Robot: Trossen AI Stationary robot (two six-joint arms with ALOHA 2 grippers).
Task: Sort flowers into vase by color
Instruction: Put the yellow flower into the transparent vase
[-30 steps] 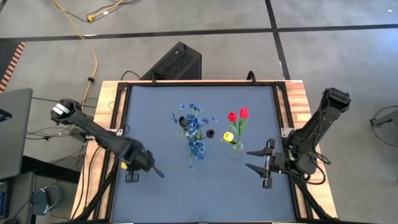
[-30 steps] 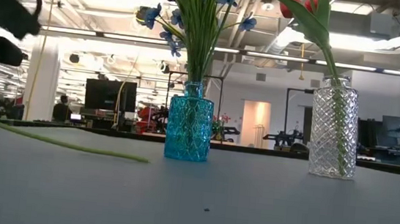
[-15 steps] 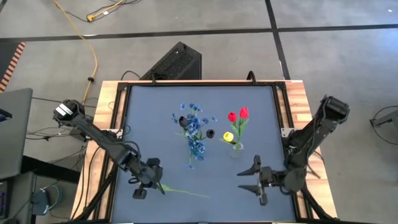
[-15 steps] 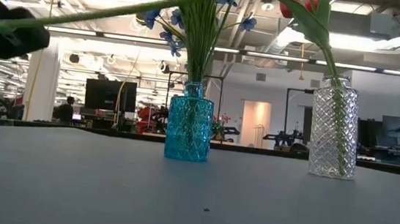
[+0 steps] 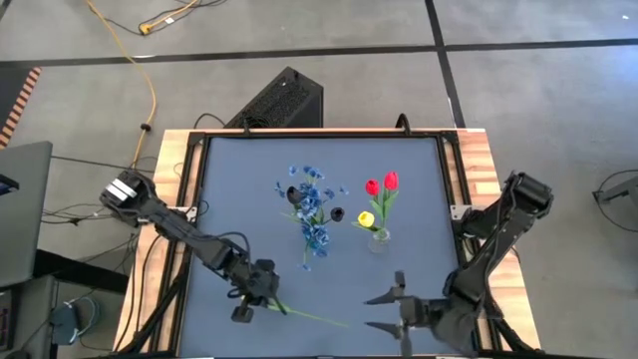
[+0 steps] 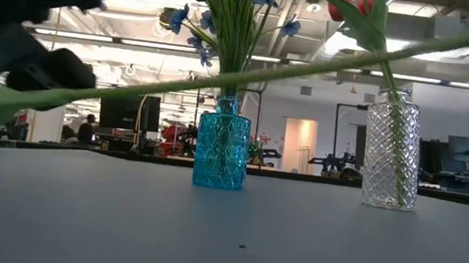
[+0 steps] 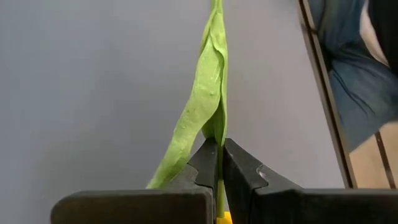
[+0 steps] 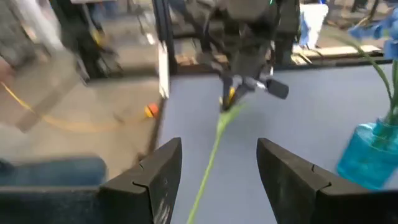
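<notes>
nearest the front edge of the table (image 5: 229, 179) the left arm is down low and the right one is held higher. the left gripper (image 5: 261, 296) is clamped tight on a yellow tulip (image 7: 208, 118), pinching it right where the stem and long green leaf meet, with a bit of yellow peeking out just under the fingers in the left wrist view. the stem sticks out level from it toward the right side, off the table surface, and in the low view it cuts as a green diagonal line across the whole picture in front of the vases. the right gripper (image 5: 384, 311) sits just past the free end of that stem with its jaws spread wide, holding nothing; from the right wrist view the stem runs straight down the gap between the two fingers (image 8: 160, 171). further back, around the middle of the table, the blue vase (image 6: 221, 144) has the blue flowers (image 5: 311, 204) standing in it, and beside it, apart from it, the clear vase (image 6: 391, 151) holds two red tulips (image 5: 381, 183) and another yellow tulip (image 5: 366, 218). beyond the table there's a big open workshop room with monitors and desks.
</notes>
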